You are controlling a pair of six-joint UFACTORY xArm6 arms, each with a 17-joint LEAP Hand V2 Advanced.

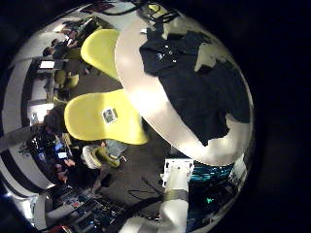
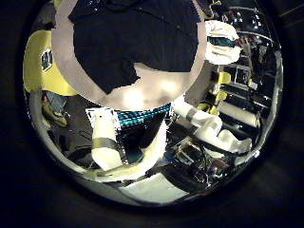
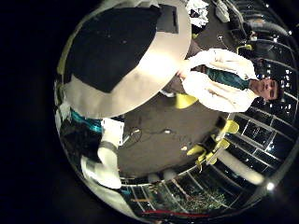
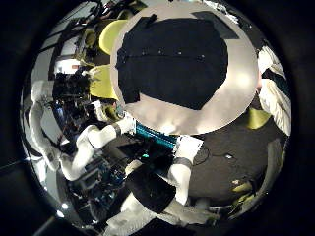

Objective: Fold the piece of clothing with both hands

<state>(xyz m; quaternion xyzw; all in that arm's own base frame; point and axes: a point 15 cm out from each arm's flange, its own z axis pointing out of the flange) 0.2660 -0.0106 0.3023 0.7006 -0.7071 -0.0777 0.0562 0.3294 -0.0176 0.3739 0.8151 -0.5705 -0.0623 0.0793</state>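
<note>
A dark garment (image 4: pixel 175 61) is found spread flat on a round pale surface (image 4: pixel 231 106), occupying most of its middle, with the collar and sleeves toward one side and the hem toward the other. In all four palm views much of the garment is seen, with part of the surface rim around it, so both hands are judged to be well above it and touching nothing. In the right thumb side view the garment sits squarely under the palm; in the left little finger side view the garment (image 1: pixel 194 83) lies off toward one edge, so the right hand is judged somewhat better centred. No fingers are shown in any view: whether either hand is spread or curled cannot be told. Nothing is seen held.
</note>
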